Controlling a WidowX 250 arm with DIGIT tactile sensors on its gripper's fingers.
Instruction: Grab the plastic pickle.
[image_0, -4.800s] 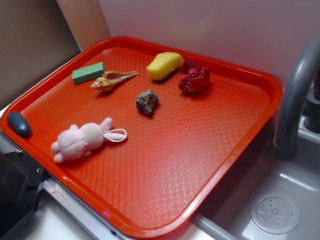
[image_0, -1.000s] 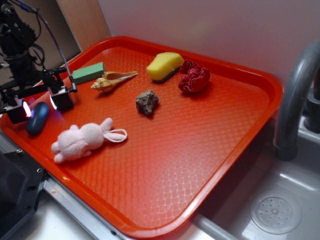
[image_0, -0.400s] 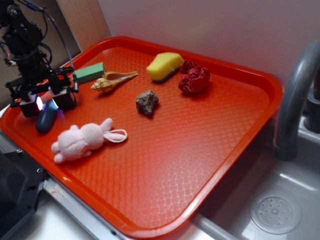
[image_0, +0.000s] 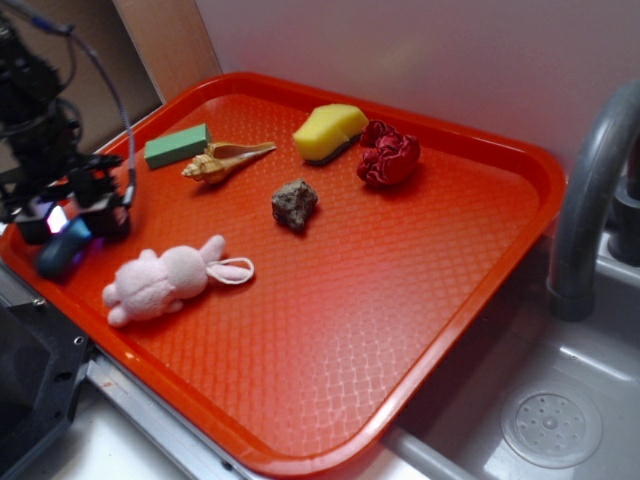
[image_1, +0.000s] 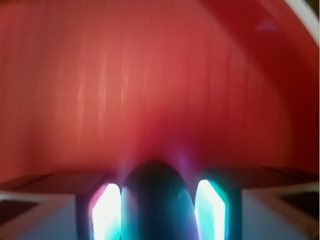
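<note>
The plastic pickle (image_0: 55, 258), a dark teal oblong, sits at the left edge of the red tray (image_0: 400, 300). My gripper (image_0: 70, 228) stands over it and is shut on it, one finger on each side. In the wrist view the plastic pickle (image_1: 157, 192) fills the gap between the two glowing pads (image_1: 106, 212), its rounded end pointing away over blurred red tray floor. My gripper (image_1: 157, 212) presses it from both sides.
Close to the right of the gripper lies a pink plush bunny (image_0: 165, 280). Farther back are a green block (image_0: 176, 146), a shell (image_0: 222, 161), a brown stone (image_0: 294, 203), a yellow sponge (image_0: 328, 131) and a red cloth (image_0: 388, 155). A grey faucet (image_0: 590, 200) and sink (image_0: 550, 425) are on the right.
The gripper came down around the pickle, narrowed on it, and has since shifted left and toward the tray's front rim, with the pickle moving along between the fingers.
</note>
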